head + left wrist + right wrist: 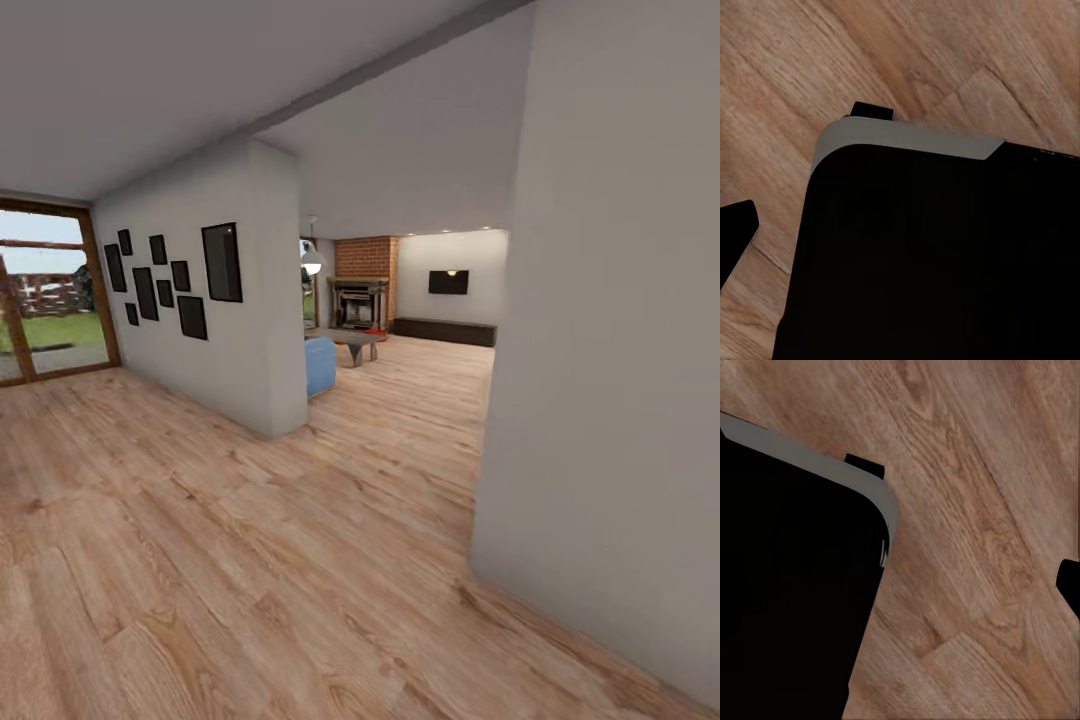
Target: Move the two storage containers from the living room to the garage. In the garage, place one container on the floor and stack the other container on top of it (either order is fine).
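Observation:
I stand on light wood plank flooring [300,560] in a passage, looking toward the living room. Far ahead are its brick fireplace [360,290], a blue sofa corner [320,365] and a low coffee table [355,343]. A small orange-red patch [376,337] shows by that table; it is too small to tell whether it is a storage container. In the left wrist view a dark fingertip [735,232] pokes in over the planks beside my black base [930,255]. The right wrist view shows a dark fingertip [1069,585] and the base [787,577] likewise. Neither holds anything that I can see.
A grey wall [610,380] juts in close on the right, its corner near my path. A white partition wall with black picture frames [200,300] stands left of the opening. Wood-framed glass doors [45,300] are at far left. A dark low cabinet [443,331] lines the far wall.

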